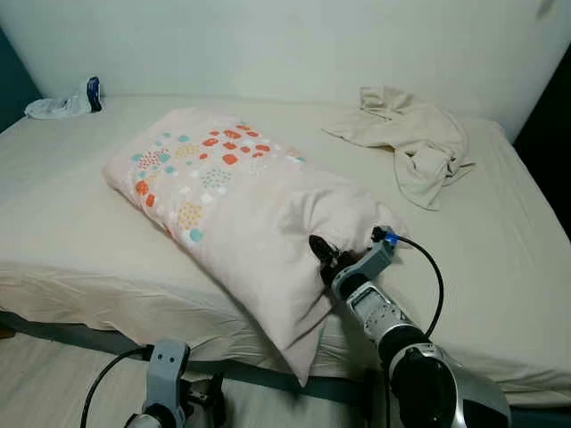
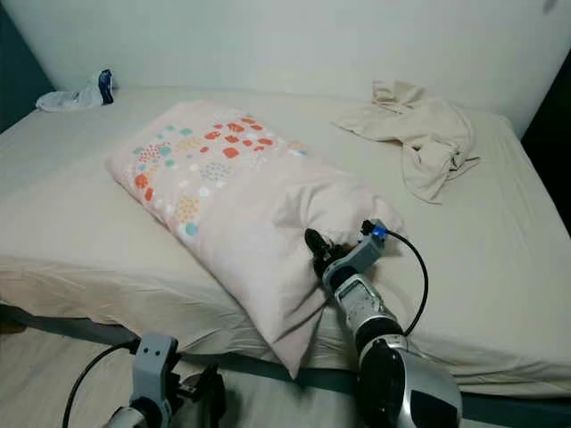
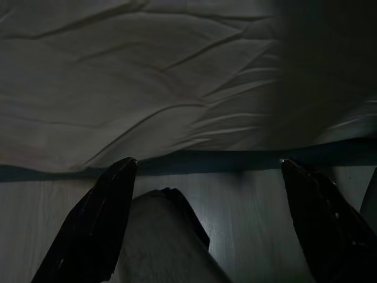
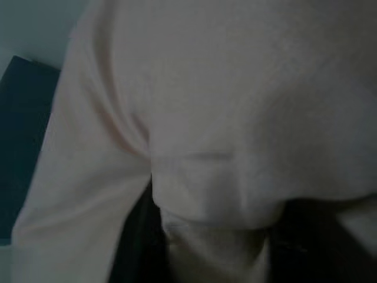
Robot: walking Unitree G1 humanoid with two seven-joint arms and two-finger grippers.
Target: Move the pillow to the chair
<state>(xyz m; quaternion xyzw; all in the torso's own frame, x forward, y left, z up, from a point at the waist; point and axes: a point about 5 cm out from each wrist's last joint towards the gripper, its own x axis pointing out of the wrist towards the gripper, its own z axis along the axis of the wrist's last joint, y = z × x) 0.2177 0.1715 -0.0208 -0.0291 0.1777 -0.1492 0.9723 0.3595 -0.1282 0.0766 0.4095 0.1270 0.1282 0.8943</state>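
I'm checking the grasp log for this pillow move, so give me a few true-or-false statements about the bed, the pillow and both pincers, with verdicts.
1. The right pincer has pinched the pillow. True.
2. The pillow lies flat in the middle of the bed. False: its near corner hangs over the bed's front edge.
3. The left pincer is open, low by the bed's edge. True.
4. The crumpled cloth covers the pillow. False: it lies apart, on the far right.
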